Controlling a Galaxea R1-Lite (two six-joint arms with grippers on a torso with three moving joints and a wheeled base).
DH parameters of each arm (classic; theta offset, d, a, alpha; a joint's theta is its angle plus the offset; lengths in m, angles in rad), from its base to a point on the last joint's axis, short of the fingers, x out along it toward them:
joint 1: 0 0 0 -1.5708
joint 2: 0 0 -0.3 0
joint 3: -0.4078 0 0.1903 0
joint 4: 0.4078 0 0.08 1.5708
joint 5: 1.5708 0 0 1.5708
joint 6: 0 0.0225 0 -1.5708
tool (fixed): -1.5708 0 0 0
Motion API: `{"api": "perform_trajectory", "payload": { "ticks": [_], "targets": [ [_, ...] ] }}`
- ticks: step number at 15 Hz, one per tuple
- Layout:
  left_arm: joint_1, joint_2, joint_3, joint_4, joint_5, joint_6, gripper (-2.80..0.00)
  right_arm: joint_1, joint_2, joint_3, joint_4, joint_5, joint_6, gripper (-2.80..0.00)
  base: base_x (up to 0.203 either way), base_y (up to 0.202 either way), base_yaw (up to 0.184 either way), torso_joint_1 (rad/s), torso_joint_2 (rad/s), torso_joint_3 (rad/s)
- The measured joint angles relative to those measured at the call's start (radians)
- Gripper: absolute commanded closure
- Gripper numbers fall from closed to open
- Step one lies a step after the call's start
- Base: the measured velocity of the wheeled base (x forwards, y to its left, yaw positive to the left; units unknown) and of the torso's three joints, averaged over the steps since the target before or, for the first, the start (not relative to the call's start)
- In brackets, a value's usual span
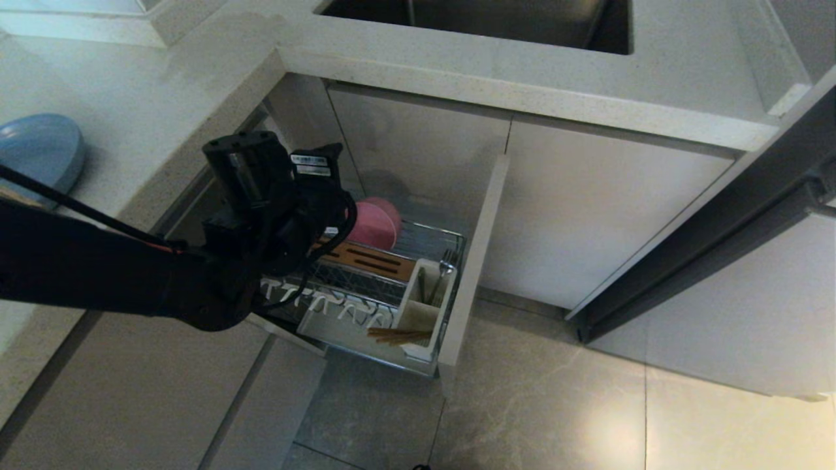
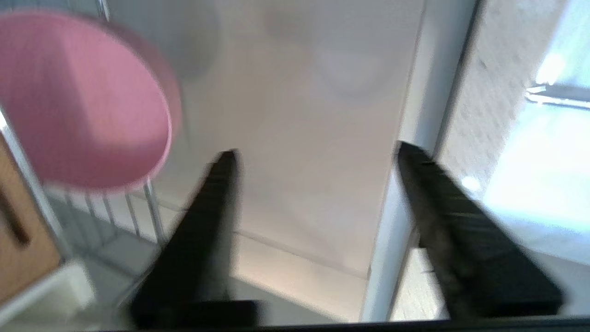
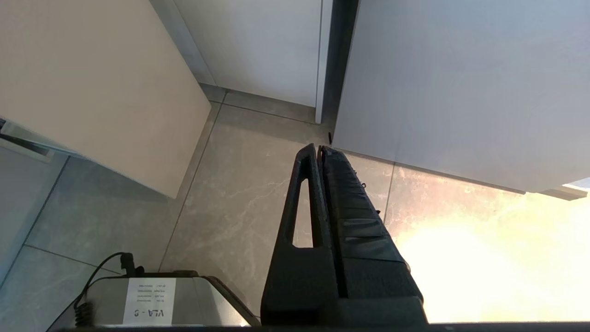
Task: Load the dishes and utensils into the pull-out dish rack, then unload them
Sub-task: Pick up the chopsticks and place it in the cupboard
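The pull-out dish rack stands drawn out of the cabinet, its beige front panel to the right. A pink bowl rests on its edge at the back of the rack, behind the slotted wooden strip. Wooden chopsticks lie at the white caddy's near end. The light-blue plate sits on the counter at far left. My left arm's wrist hangs over the rack's left part. My left gripper is open and empty beside the pink bowl. My right gripper is shut, over the floor.
A sink is set in the pale counter above the beige cabinet doors. A dark tall door edge runs down the right. Grey tiled floor lies before the rack. The robot's base shows near the right gripper.
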Motion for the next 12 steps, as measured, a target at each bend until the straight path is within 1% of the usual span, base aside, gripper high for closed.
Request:
{"api": "perform_trajectory", "payload": {
  "ticks": [2, 3, 4, 6, 9, 10, 12],
  "targets": [
    [-0.029, -0.045, 0.053, 0.001, 0.002, 0.003, 0.0, 0.0, 0.0, 0.0, 0.0, 0.0, 0.0, 0.0, 0.0, 0.0, 0.0, 0.0, 0.0, 0.0],
    [-0.042, -0.071, 0.077, 0.015, 0.004, 0.007, 0.0, 0.0, 0.0, 0.0, 0.0, 0.0, 0.0, 0.0, 0.0, 0.0, 0.0, 0.0, 0.0, 0.0],
    [-0.054, -0.099, 0.096, 0.053, 0.005, 0.011, 0.0, 0.0, 0.0, 0.0, 0.0, 0.0, 0.0, 0.0, 0.0, 0.0, 0.0, 0.0, 0.0, 0.0],
    [-0.079, -0.16, 0.119, 0.178, 0.009, 0.015, 0.0, 0.0, 0.0, 0.0, 0.0, 0.0, 0.0, 0.0, 0.0, 0.0, 0.0, 0.0, 0.0, 0.0],
    [-0.148, -0.258, 0.14, 0.347, 0.009, 0.027, 0.0, 0.0, 0.0, 0.0, 0.0, 0.0, 0.0, 0.0, 0.0, 0.0, 0.0, 0.0, 0.0, 0.0],
    [-0.177, -0.291, 0.143, 0.399, 0.009, 0.052, 0.0, 0.0, 0.0, 0.0, 0.0, 0.0, 0.0, 0.0, 0.0, 0.0, 0.0, 0.0, 0.0, 0.0],
    [-0.238, -0.359, 0.145, 0.491, 0.011, 0.136, 0.0, 0.0, 0.0, 0.0, 0.0, 0.0, 0.0, 0.0, 0.0, 0.0, 0.0, 0.0, 0.0, 0.0]
  ]
}}
